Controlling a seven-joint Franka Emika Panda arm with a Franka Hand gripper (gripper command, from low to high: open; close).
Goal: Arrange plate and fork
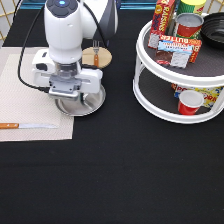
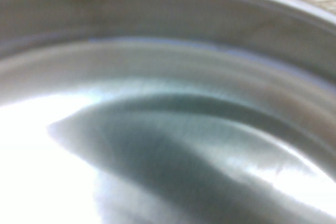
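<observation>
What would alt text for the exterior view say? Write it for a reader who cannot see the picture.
A white robot arm's gripper sits low over a shiny metal plate at the edge of a beige placemat on a black table. A fork lies on a wooden coaster behind it, and a knife rests on the placemat.

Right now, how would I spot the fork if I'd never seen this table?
Find the white robot arm; its gripper sits over the shiny plate. Just above it in the exterior view lies a round wooden coaster. The fork rests there, shorter than the knife on the placemat.
</observation>
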